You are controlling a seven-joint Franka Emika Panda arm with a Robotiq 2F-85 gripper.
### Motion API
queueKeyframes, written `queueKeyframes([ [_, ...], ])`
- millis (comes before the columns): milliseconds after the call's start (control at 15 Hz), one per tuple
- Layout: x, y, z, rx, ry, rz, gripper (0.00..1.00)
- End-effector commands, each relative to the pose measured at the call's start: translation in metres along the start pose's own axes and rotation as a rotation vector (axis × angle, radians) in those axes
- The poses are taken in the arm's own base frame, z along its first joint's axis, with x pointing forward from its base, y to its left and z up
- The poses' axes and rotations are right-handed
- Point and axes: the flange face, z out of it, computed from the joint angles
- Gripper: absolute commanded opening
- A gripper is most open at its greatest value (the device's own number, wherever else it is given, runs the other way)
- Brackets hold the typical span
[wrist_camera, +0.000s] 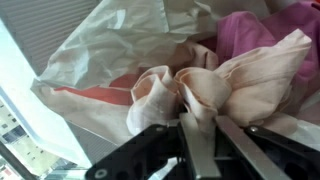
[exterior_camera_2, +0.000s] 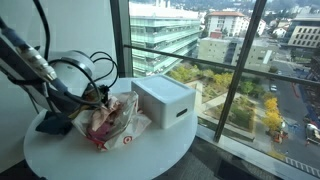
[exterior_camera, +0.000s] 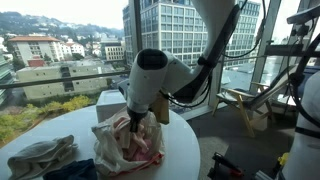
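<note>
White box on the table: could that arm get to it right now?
Probably yes: the white box stands just beside the bag where the fingers pinch cream cloth, nothing between.

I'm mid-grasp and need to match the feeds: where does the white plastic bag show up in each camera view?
Exterior view: the plastic bag sits low centre on the round table, under the arm.
Exterior view: the bag is left of centre, beside the white box.
Wrist view: the bag fills the upper left.
Shared landmark: the pincer, shut on cream cloth at the bag's mouth.
</note>
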Motion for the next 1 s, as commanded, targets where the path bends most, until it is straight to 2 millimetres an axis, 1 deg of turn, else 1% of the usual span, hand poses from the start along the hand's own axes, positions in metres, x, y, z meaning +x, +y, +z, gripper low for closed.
queueKeyframes([
  [0, 0.018, 0.015, 0.012, -0.027, 0.059, -0.008, 0.04],
  [200, 0.021, 0.021, 0.038, -0.007, 0.061, -0.014, 0.04],
  [467, 0.014, 0.017, 0.081, 0.073, 0.029, 0.002, 0.04],
  [667, 0.008, 0.011, 0.100, 0.111, 0.009, 0.010, 0.04],
  [733, 0.006, 0.009, 0.101, 0.114, 0.002, 0.018, 0.31],
  [800, 0.006, 0.008, 0.099, 0.112, 0.001, 0.018, 0.41],
  [867, 0.007, 0.009, 0.093, 0.095, 0.004, 0.018, 0.46],
  [933, 0.007, 0.009, 0.088, 0.083, 0.005, 0.014, 0.55],
])
